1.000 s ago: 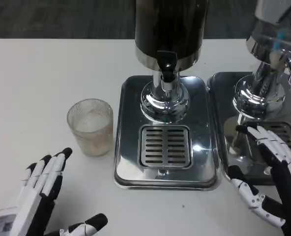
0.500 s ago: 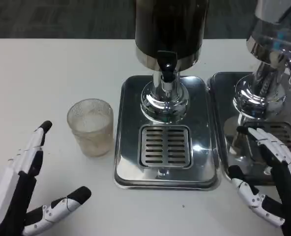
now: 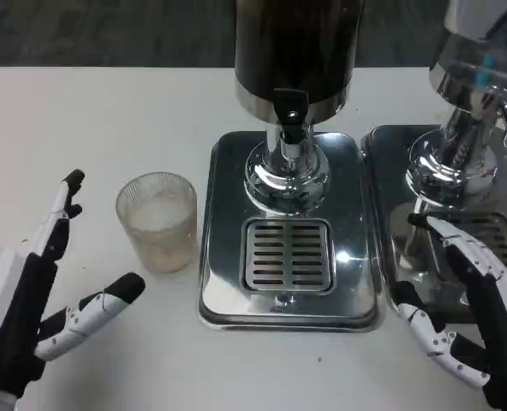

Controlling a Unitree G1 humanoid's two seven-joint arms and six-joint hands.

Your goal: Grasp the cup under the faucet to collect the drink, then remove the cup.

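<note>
A clear ribbed cup (image 3: 158, 220) stands upright on the white table, left of the dispenser's steel drip tray (image 3: 289, 301). The black faucet (image 3: 290, 114) hangs over the tray's slotted grate (image 3: 288, 254), under a dark drink tank (image 3: 295, 43). My left hand (image 3: 32, 304) is open at the lower left, palm turned toward the cup, fingers and thumb spread wide, a short gap from the glass. My right hand (image 3: 476, 312) is open at the lower right, fingers spread, resting by the second tray.
A second steel dispenser (image 3: 469, 94) with its own tray (image 3: 382, 171) stands at the right edge, close behind my right hand. The white table (image 3: 82, 128) stretches bare to the left and behind the cup.
My left hand has turned a little and stayed wide open, moving up toward the cup's left side. The cup and my right hand have hardly moved.
</note>
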